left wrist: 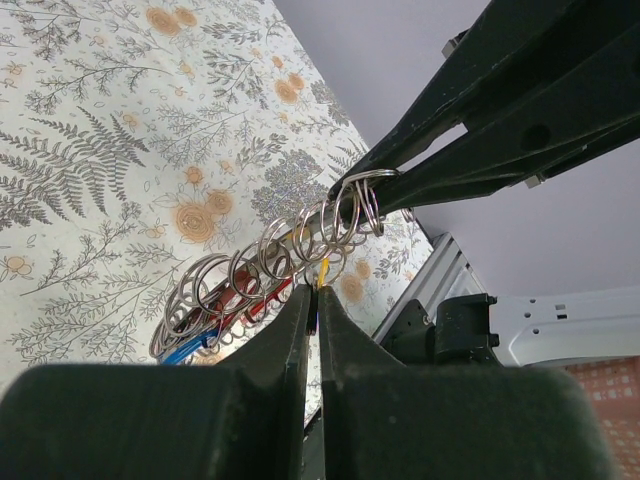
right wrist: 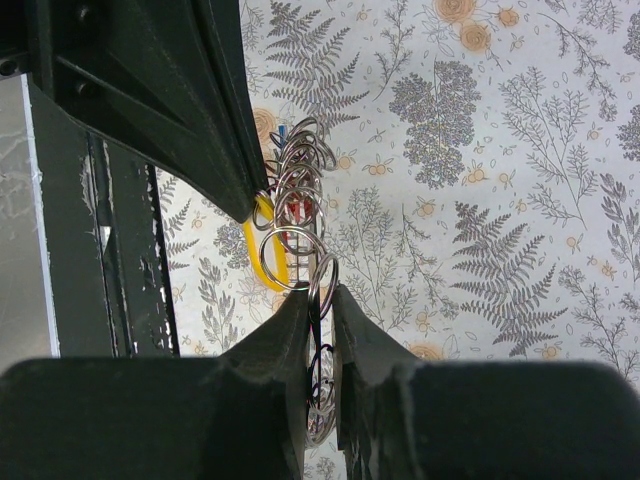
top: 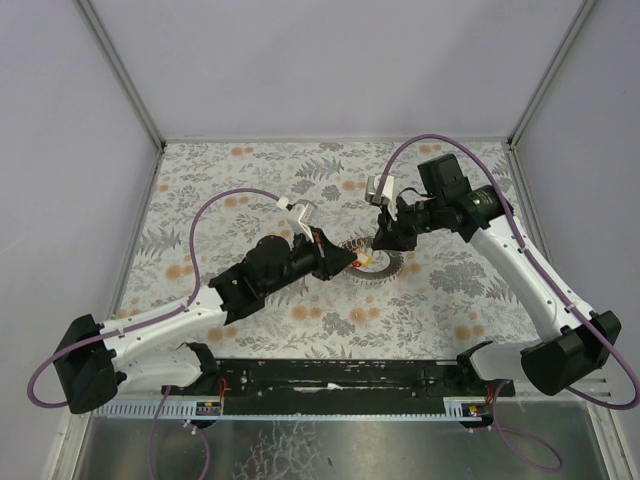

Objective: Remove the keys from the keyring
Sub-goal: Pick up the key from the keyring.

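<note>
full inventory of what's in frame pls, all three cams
keyring: one, silver-grey coil of wire loops, mid-cloth between the grippers
keys: at least three, yellow, red, blue, hanging on the keyring
cloth: one, pale with grey ferns and orange flowers, under everything
walls: lilac panels, on three sides
arms: two, white and black, bases at the near edge
cables: two, purple, one per arm
left gripper: black, shut, tips at the yellow key
right gripper: black, shut on a keyring loop

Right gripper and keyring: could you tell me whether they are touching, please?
Touching: the right wrist view shows the right gripper shut on a loop of the keyring.
</note>
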